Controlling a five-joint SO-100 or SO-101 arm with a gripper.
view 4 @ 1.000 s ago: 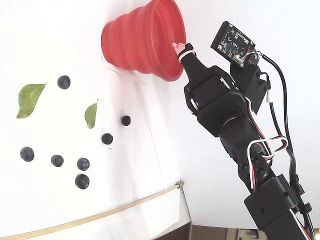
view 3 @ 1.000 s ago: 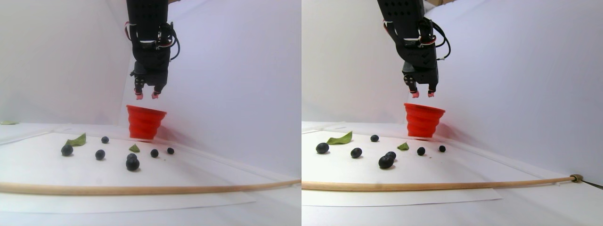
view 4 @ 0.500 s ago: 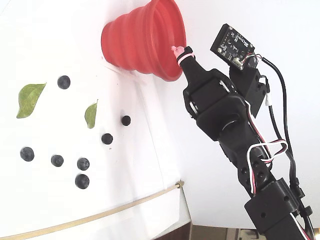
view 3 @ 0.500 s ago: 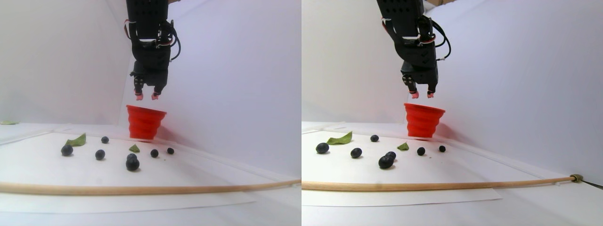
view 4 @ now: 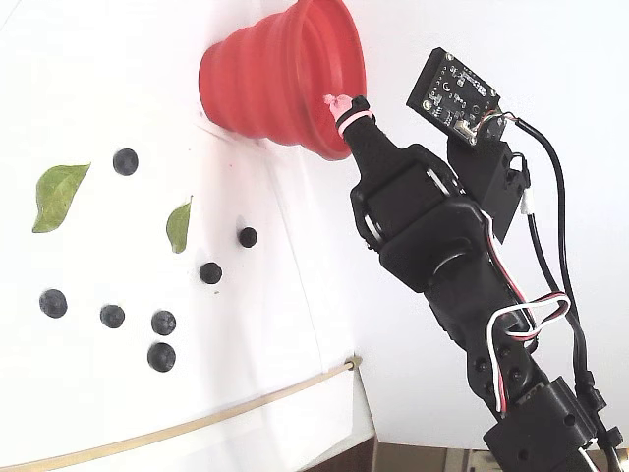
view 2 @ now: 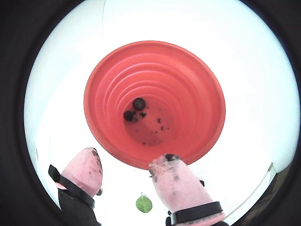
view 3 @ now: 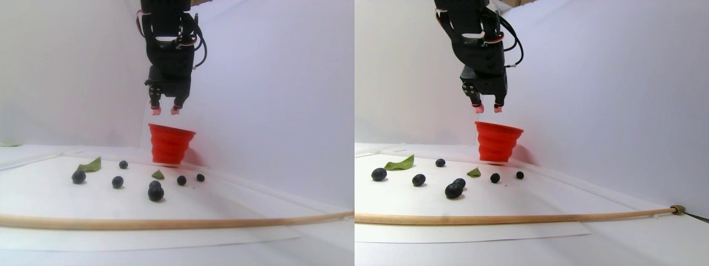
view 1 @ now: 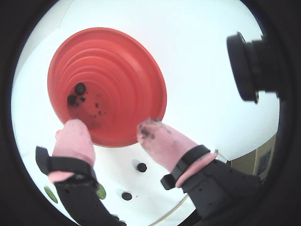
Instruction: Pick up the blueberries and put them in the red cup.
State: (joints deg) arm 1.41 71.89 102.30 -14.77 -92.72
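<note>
Hovering claw (view 2: 124,167) parted, red cup (view 2: 197,94) below

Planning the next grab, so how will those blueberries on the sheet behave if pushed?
The blueberries look round, so they would probably roll. Dark smears on the pink fingertips and in the red cup suggest they squash easily.

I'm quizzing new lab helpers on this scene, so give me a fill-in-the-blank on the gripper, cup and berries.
The gripper hangs directly ___ the red cup.
Its pink fingertips stand apart, so the gripper is ___.
Blueberries already inside the cup: ___.
Blueberries lying on the white sheet: ___.

Missing words: above; open; two; seven
</note>
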